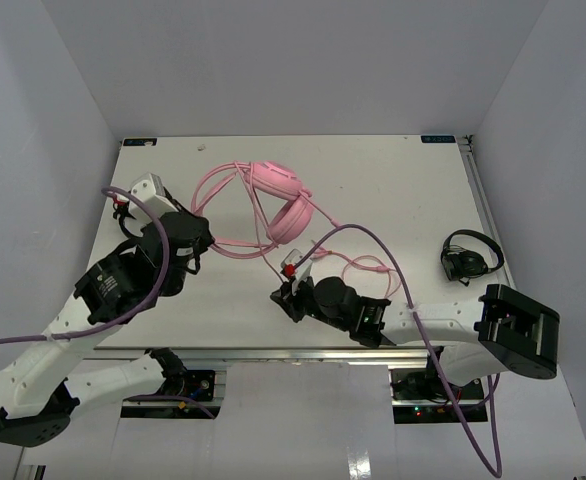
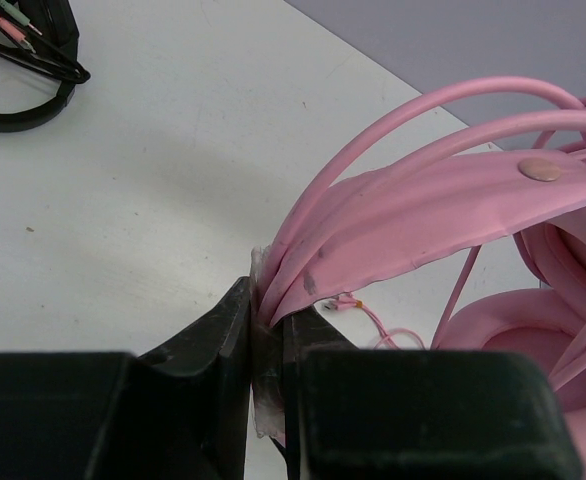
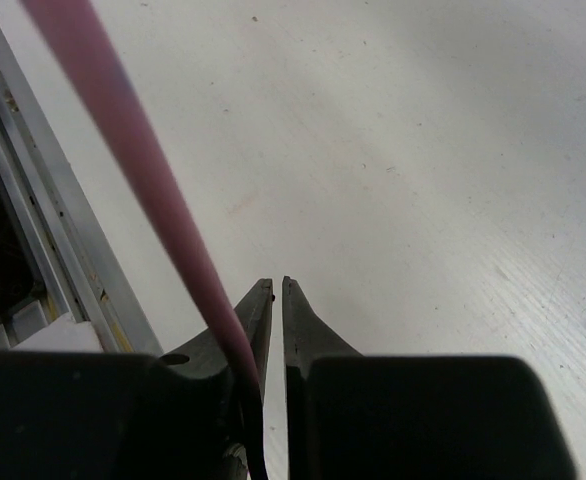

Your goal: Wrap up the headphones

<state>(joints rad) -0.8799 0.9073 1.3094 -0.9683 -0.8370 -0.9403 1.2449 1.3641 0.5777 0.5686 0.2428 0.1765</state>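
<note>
Right wrist view first: catching the right gripper (image 3: 276,295) up close, tips drawn almost together with only a sliver of gap. Picking up the cable (image 3: 123,140) as a blurred pink streak crossing one finger and vanishing near its root; can't tell whether it is pinched down there. Beyond, bare table (image 3: 423,150), with a metal rail and black gear at left.

Over to the left wrist: finding the left gripper (image 2: 269,340) clamped on the middle of the pink headband (image 2: 443,200), with a translucent scrap (image 2: 263,410) squeezed in too, hard to identify. Spotting one ear cup (image 2: 503,340) cut off at lower right, and a black headset (image 2: 23,90) half out of frame at far left.

Up to the top external: losing just the left fingertips under the wrist. Placing the headphones (image 1: 278,195) mid-table, just past both grippers, cable looping back toward the right one.
</note>
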